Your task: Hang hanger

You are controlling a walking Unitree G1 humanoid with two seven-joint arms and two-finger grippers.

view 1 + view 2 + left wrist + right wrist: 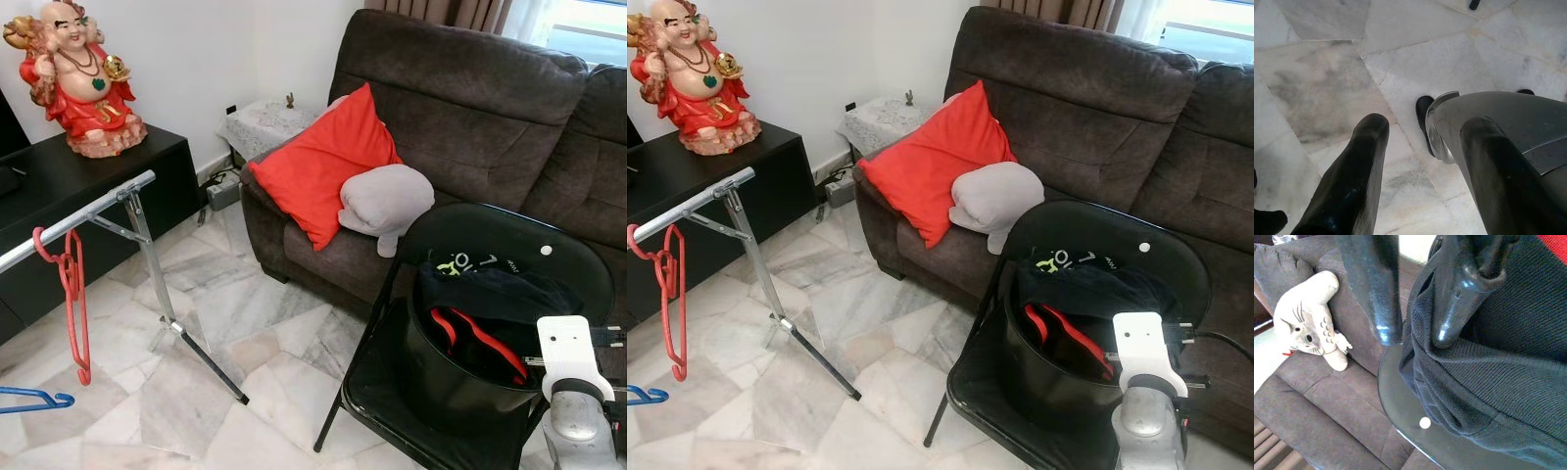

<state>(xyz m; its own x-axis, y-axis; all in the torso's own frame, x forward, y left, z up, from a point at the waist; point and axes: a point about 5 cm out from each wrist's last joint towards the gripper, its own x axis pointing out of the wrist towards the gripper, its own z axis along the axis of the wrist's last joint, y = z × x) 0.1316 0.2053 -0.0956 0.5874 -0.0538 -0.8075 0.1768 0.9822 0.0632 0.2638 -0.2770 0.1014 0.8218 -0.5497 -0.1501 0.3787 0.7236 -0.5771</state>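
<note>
Left eye view: a living room with a pale marble floor (245,333). On the left, a silver clothes rack rail (78,215) runs toward the near left on angled legs. A red hanger (72,294) hangs from that rail by its hook. Lower, at the near left edge, part of a blue hanger (34,399) shows. Far left, a red laughing statue (78,78) sits on a black cabinet (88,186). A dark brown sofa (470,117) fills the far right, with a red cushion (323,166) and a grey plush toy (385,201) on its seat. In front of the sofa stands a black folding chair (392,392) carrying a black bucket (451,377) of dark clothes (500,294) with red trim. The robot's right arm (573,392) rises at the near right beside the bucket.

Right eye view: the same scene, shifted slightly.

Left wrist view: the left gripper (1422,147) points down at the marble floor, its two black fingers (1356,171) spread apart and holding nothing.

Right wrist view: the right gripper (1418,333) is over the bucket's rim, one finger outside the clothes and one pressed into dark knitted fabric (1488,372). Whether it grips the fabric cannot be told. The plush toy lies on the sofa beyond.
</note>
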